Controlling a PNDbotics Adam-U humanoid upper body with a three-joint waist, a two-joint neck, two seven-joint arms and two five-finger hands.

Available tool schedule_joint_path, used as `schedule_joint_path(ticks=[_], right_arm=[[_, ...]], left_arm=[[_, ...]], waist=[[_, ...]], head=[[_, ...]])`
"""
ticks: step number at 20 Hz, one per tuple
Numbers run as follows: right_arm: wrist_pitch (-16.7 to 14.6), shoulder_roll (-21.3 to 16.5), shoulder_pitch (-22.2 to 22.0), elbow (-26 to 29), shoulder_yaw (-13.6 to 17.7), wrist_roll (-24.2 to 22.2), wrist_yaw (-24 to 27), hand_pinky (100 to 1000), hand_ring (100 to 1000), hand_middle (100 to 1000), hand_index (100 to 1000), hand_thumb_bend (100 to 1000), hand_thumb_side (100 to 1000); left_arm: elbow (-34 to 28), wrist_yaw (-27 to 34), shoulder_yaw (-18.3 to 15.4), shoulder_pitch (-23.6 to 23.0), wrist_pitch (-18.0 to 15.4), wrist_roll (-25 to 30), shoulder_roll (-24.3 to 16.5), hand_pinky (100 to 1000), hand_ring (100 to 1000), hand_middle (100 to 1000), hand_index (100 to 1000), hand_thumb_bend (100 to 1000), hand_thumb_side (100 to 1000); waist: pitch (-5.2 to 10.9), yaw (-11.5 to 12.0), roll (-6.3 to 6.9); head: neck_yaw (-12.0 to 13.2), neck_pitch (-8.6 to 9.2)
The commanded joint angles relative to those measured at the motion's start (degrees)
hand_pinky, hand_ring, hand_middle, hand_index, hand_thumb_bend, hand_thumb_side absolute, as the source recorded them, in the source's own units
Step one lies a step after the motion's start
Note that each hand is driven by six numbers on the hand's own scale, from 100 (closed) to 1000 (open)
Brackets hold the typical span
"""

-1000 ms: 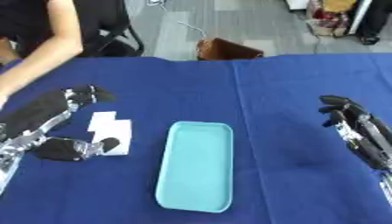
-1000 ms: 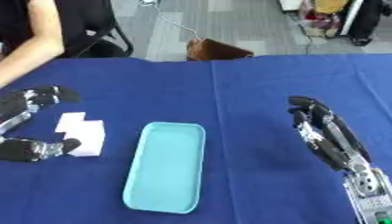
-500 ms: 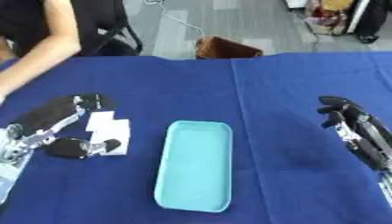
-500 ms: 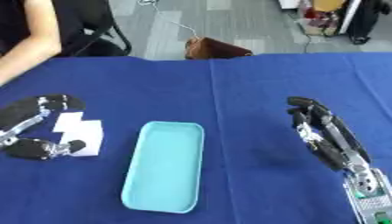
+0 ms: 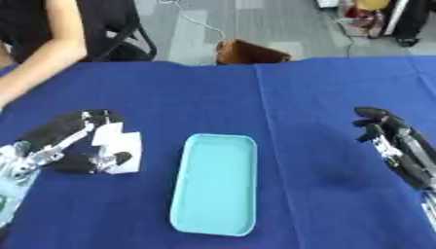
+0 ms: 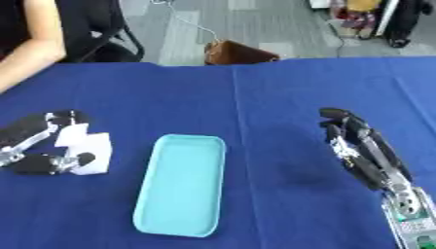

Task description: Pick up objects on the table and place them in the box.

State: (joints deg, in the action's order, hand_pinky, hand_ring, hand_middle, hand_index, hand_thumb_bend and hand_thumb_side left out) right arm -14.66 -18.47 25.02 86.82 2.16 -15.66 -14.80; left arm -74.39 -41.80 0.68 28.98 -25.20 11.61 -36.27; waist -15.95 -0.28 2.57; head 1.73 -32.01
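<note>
Bare blue table [image 5: 323, 112] lies open ahead of the right hand's fingers [image 6: 340, 121]. The white object [image 5: 119, 146] fills the gap between the left hand's fingers [image 5: 81, 119] and thumb; the turquoise tray [image 5: 214, 182] sits just beyond.

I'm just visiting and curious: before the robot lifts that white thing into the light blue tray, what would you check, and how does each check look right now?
1. Left hand on the white object: ok, fingers and thumb curl around it.
2. Object off the table: not ok, it seems to rest on the blue cloth.
3. Light blue tray has room: ok, nothing shows inside.
4. Path from object to tray: ok, only bare cloth lies between them.
5. Right hand out of the way: ok, it is open at the right, apart from the tray.
6. What the object is: cannot tell, only a white blocky shape.
</note>
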Motion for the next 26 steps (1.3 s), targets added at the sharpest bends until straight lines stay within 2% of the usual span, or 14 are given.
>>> schedule_joint_path(ticks=[1,2,4,5,7,8,9,10,11,13,15,16,18,26], right_arm=[[-0.2,-0.7,0.7,1.2,0.1,-0.2,0.4,644,805,879,881,100,835],[-0.2,-0.7,0.7,1.2,0.0,-0.2,0.4,644,805,879,881,100,835],[-0.2,-0.7,0.7,1.1,0.1,-0.2,0.4,643,805,879,881,100,835],[-0.2,-0.7,0.7,1.1,0.1,-0.2,0.4,643,805,879,881,100,835],[-0.2,-0.7,0.7,1.1,0.1,-0.2,0.4,643,805,879,881,100,835],[-0.2,-0.7,0.7,1.1,0.1,-0.2,0.4,643,805,879,881,100,835],[-0.2,-0.7,0.6,1.1,0.2,-0.2,0.4,643,805,879,881,100,835],[-0.2,-0.7,0.6,1.1,0.2,-0.1,0.4,643,805,879,881,100,835],[-0.2,-0.7,0.6,1.1,0.2,-0.1,0.4,643,804,879,880,100,835],[-0.2,-0.7,0.6,1.1,0.2,-0.1,0.4,643,805,879,880,100,835],[-0.2,-0.7,0.6,1.1,0.2,-0.1,0.4,643,804,879,880,100,834],[-0.2,-0.7,0.6,1.1,0.3,-0.1,0.4,643,804,879,880,100,841],[-0.2,-0.7,0.6,1.1,0.3,-0.1,0.4,643,805,879,880,100,833],[-0.2,-0.6,0.6,1.1,0.3,-0.2,0.3,643,805,879,880,100,830]], left_arm=[[2.4,0.0,-0.1,0.5,0.0,-0.5,-0.3,675,699,781,857,500,882],[2.9,0.1,-0.1,0.7,-0.1,-0.9,-0.1,664,681,770,850,493,880],[3.5,0.7,-0.1,0.8,-0.3,-1.8,0.5,544,547,675,796,451,874],[3.3,1.3,0.0,0.7,-0.4,-2.6,0.9,406,425,583,743,407,865],[2.4,2.5,-0.1,0.4,-0.2,-5.0,1.6,100,156,403,588,236,829],[1.8,3.2,0.0,0.2,0.2,-6.6,1.9,100,100,321,508,173,812],[0.9,4.4,-0.2,0.0,0.7,-9.0,2.4,100,100,197,373,100,754],[0.2,5.3,-0.1,-0.3,1.3,-11.4,2.7,100,100,176,351,100,746],[-0.6,6.1,-0.1,-0.5,1.9,-14.1,3.0,100,100,100,200,100,698],[-2.0,6.6,0.4,-1.1,2.7,-18.7,3.3,100,100,100,144,100,699],[-3.1,6.1,0.8,-1.5,2.8,-21.4,3.4,100,100,100,102,100,683],[-3.5,5.8,0.9,-1.7,2.6,-22.5,3.5,100,100,100,109,100,691],[-4.2,5.3,1.2,-2.0,2.2,-23.7,3.6,100,100,100,100,100,649],[-5.2,4.4,1.4,-2.3,1.8,-24.2,3.7,100,100,100,100,100,621]], waist=[[0.61,-0.1,-0.11],[0.59,-0.1,-0.13],[0.53,-0.2,-0.18],[0.50,-0.2,-0.21],[0.45,-0.1,-0.25],[0.43,-0.1,-0.26],[0.42,0.0,-0.27],[0.41,0.0,-0.27],[0.41,0.0,-0.27],[0.40,0.1,-0.26],[0.41,0.1,-0.27],[0.43,0.1,-0.28],[0.46,0.1,-0.29],[0.64,0.2,-0.33]], head=[[0.7,0.78],[0.7,0.80],[0.8,0.82],[0.8,0.82],[0.7,0.78],[0.7,0.77],[0.7,0.76],[0.7,0.75],[0.6,0.74],[0.6,0.73],[0.6,0.73],[0.6,0.73],[0.6,0.76],[0.6,0.83]])
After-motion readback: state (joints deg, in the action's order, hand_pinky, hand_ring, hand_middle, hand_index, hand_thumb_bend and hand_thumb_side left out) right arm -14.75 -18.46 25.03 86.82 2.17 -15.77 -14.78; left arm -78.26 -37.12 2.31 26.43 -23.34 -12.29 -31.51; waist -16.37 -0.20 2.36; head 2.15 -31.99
